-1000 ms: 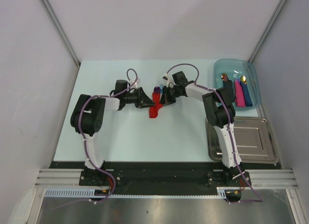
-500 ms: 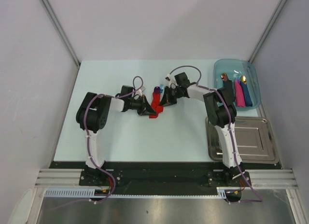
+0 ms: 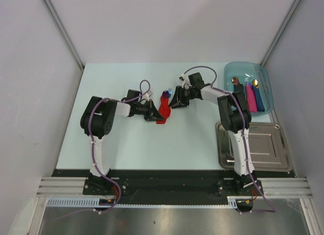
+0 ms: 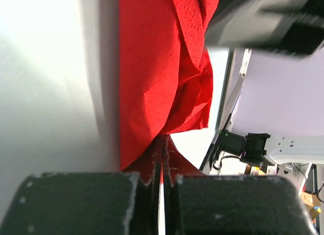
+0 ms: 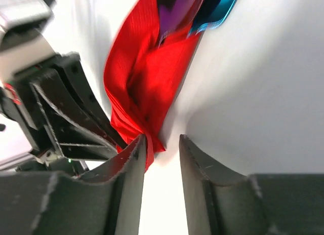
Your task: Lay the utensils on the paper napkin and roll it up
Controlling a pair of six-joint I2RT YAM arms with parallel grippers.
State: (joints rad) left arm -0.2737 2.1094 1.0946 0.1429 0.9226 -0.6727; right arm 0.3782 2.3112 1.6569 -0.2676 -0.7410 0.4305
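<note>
While the left tool (image 4: 163,144) presses its two fingers together on a fold of the crumpled red paper napkin (image 4: 149,68), we see the right tool (image 5: 161,144) with its fingers apart, holding nothing. In the right wrist view a thin tip of the red paper lies against one of those fingers (image 5: 132,159), and the other finger stands clear of it over bare tabletop.

From above, the napkin (image 3: 163,110) lies loosely bunched near the middle of the pale blue-green tabletop (image 3: 126,144). It sits between the two tools, the left tool (image 3: 153,114) at its left edge and the right tool (image 3: 174,101) just beside its far right side.

Both utensils sit inside the paper. The purple-bowled spoon (image 5: 177,12) and the bright blue utensil (image 5: 217,9) poke out side by side from the napkin's far end.

At the far right stands a clear blue plastic tray (image 3: 243,68) holding a pink roll (image 3: 250,98) and a dark blue roll (image 3: 259,99). Nearer on the right lies a shallow steel tray (image 3: 258,149).
</note>
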